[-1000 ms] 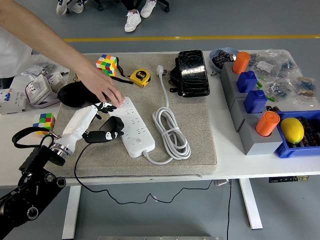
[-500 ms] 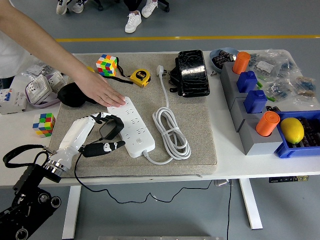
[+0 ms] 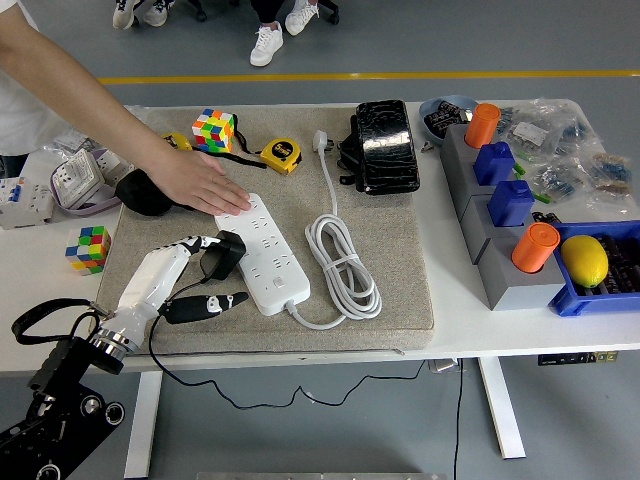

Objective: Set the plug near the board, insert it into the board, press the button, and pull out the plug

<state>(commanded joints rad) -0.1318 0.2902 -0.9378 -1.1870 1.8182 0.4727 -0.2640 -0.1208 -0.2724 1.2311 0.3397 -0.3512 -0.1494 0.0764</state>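
White table (image 3: 470,310), grey mat (image 3: 400,270) on top. White power strip (image 3: 268,252) on mat, far end pinned flat under person's hand (image 3: 200,182). White coiled cord (image 3: 345,262) just right of strip. Left hand (image 3: 185,272) at strip's left edge, fingers grasping black plug (image 3: 222,256), plug beside strip, not inserted.
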